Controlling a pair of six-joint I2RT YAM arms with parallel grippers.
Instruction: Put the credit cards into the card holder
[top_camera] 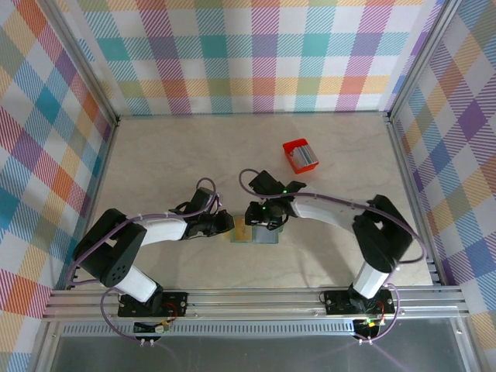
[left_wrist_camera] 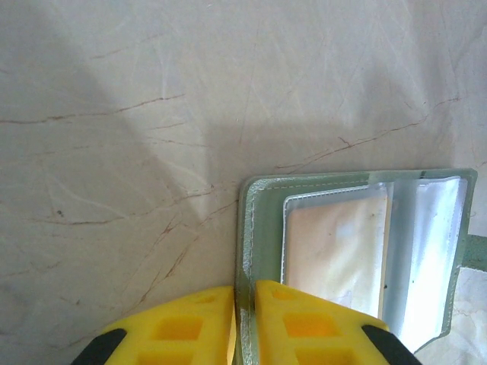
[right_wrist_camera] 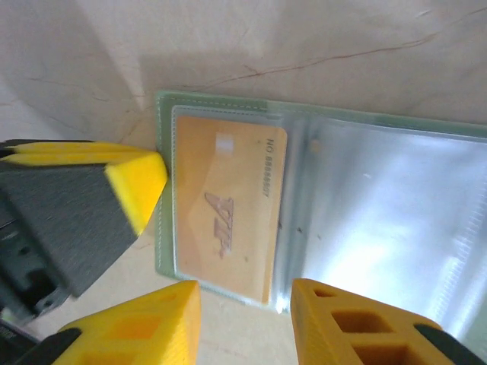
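1 "VIP" gold card [right_wrist_camera: 224, 209] in holder [right_wrist_camera: 164, 122].

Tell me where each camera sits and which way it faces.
Top external: above and behind the bases, looking down at the table; both arms meet over the holder.
Left wrist: on the left wrist, looking down; left jaws shut on the holder's edge.
Right wrist: on the right wrist, looking down at the card in the holder; right jaws apart.
Shared: both wrist views show holder and card.
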